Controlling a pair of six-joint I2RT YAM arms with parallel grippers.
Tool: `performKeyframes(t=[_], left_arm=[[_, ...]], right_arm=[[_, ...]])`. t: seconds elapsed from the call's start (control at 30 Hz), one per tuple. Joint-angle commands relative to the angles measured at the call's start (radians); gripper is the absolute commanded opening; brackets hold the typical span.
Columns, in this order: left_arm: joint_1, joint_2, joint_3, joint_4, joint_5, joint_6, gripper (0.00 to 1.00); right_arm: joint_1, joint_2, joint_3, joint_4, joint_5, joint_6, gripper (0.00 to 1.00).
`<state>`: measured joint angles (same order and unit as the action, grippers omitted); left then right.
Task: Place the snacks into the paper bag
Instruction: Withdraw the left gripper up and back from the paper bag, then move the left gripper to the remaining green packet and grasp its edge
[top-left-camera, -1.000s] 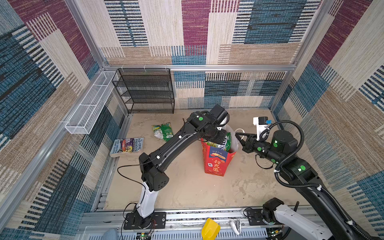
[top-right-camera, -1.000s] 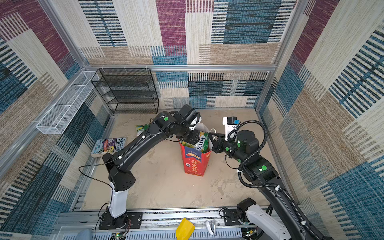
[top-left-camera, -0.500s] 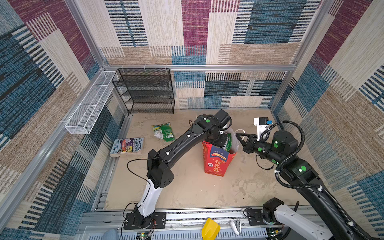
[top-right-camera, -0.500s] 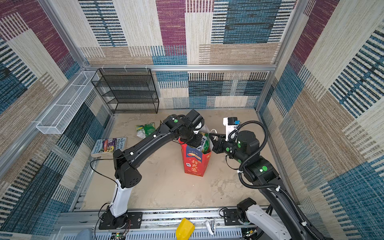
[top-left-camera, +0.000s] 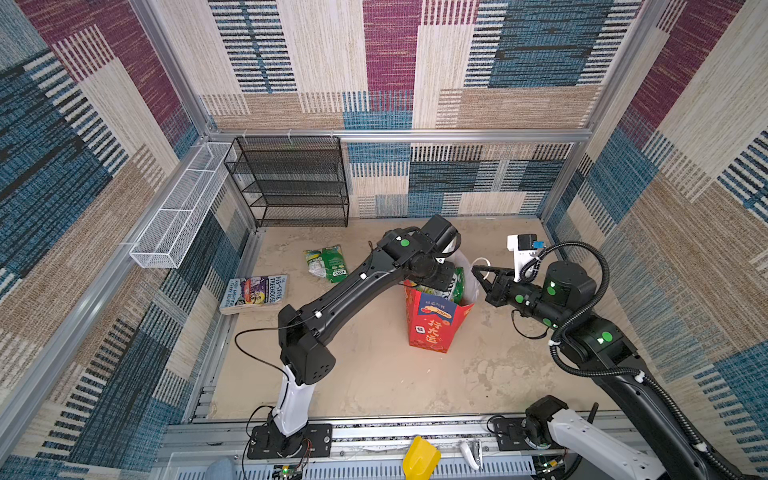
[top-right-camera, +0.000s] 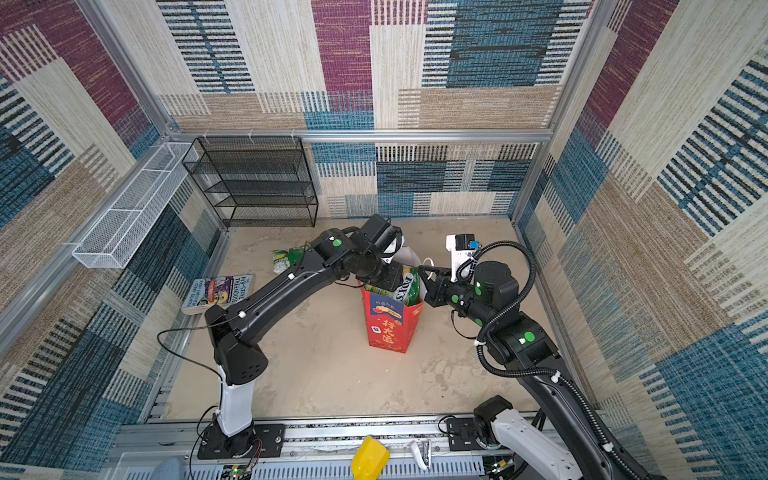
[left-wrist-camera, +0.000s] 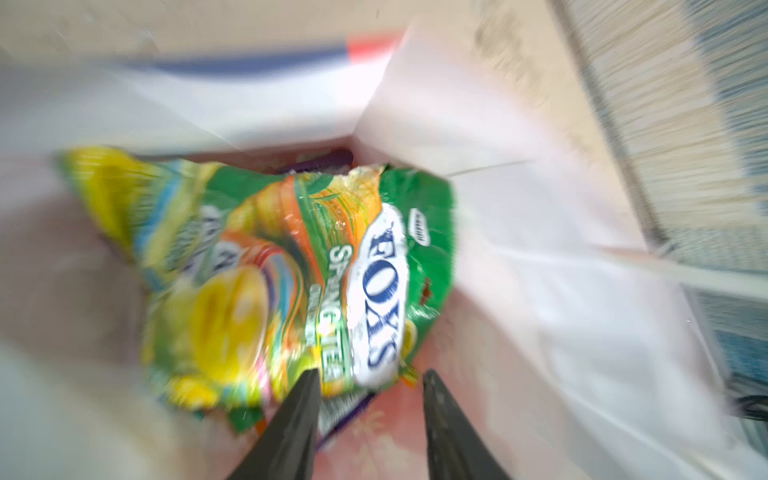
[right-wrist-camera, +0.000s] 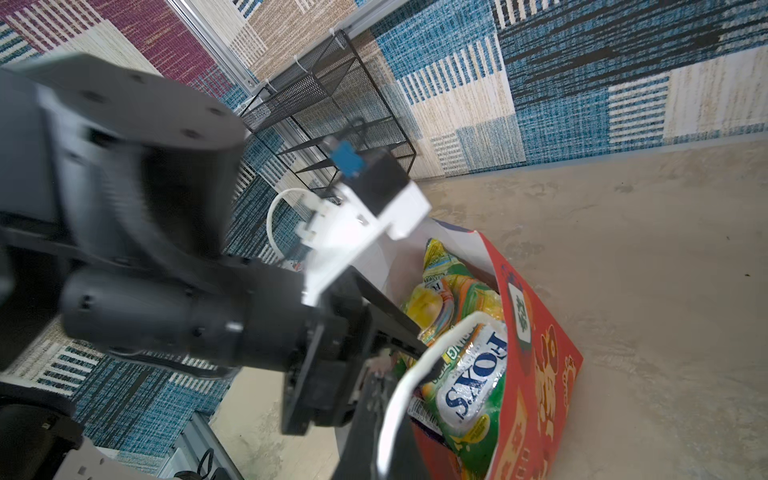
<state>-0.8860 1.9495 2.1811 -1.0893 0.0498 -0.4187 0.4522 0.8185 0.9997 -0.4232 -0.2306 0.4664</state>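
Note:
The red paper bag (top-left-camera: 432, 328) (top-right-camera: 388, 328) stands upright mid-floor with several snacks in it. Topmost is a green FOX'S pouch (left-wrist-camera: 332, 266) (right-wrist-camera: 473, 386), lying loose over a purple one (left-wrist-camera: 345, 405). My left gripper (left-wrist-camera: 370, 376) hangs in the bag's mouth, open, its fingertips just short of the green pouch and nothing between them. My right gripper (top-left-camera: 478, 276) (top-right-camera: 424, 277) is shut on the bag's right rim by the white cord handle (right-wrist-camera: 399, 390). One more green snack (top-left-camera: 326, 264) (top-right-camera: 286, 257) lies on the floor to the bag's left.
A colourful book (top-left-camera: 254, 293) lies at the left wall. A black wire rack (top-left-camera: 291, 183) stands in the back left corner, with a white wire basket (top-left-camera: 178, 216) on the left wall. A yellow object (top-left-camera: 419, 459) sits on the front rail.
My left gripper has stayed over the bag's mouth and opened a little wider, the green FOX'S pouch already in the bag. The right arm has held still on the rim.

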Motion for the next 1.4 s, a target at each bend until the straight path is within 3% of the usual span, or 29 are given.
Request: performKeyframes(t=[0.0,0.23,0.47,0.6,0.7,0.8,0.9,1.17,1.27,1.37], left_arm=[[0.001,-0.096,-0.015,0.08,-0.017,-0.017,0.53],[0.005,-0.42,-0.27,0.283,-0.026,-0.003,0.77],[0.045,-0.782,-0.635,0.342,-0.213,-0.044,0.95],[0.169,-0.94,-0.848,0.317,-0.203,-0.144,0.99],[0.361,-1.008,-1.0,0.34,-0.041,-0.221,0.99],[0.544,-0.996,-1.115,0.425,0.144,-0.272,0.99],[0.679,-0.928,-1.184,0.524,0.257,-0.321,0.99],[0.894,-0.614,-1.252,0.832,0.266,-0.4,0.96],[0.933,-0.501,-1.239,0.939,0.276,-0.41,0.95],[0.957,-0.415,-1.235,1.003,0.219,-0.413,0.95]], right_arm=[[0.002,-0.001,0.014,0.038,0.004,-0.004,0.03],[0.002,0.008,0.02,0.04,0.007,-0.014,0.03],[0.003,0.02,0.022,0.067,0.013,-0.028,0.03],[0.002,0.029,0.005,0.091,0.006,-0.034,0.03],[0.002,0.033,-0.011,0.107,0.001,-0.032,0.03],[0.002,0.04,-0.019,0.117,-0.008,-0.029,0.03],[0.002,0.045,-0.015,0.116,-0.01,-0.029,0.03],[0.002,0.042,-0.024,0.123,-0.008,-0.029,0.03],[0.002,0.043,-0.028,0.128,-0.007,-0.035,0.03],[0.002,0.037,-0.039,0.136,-0.004,-0.039,0.03]])
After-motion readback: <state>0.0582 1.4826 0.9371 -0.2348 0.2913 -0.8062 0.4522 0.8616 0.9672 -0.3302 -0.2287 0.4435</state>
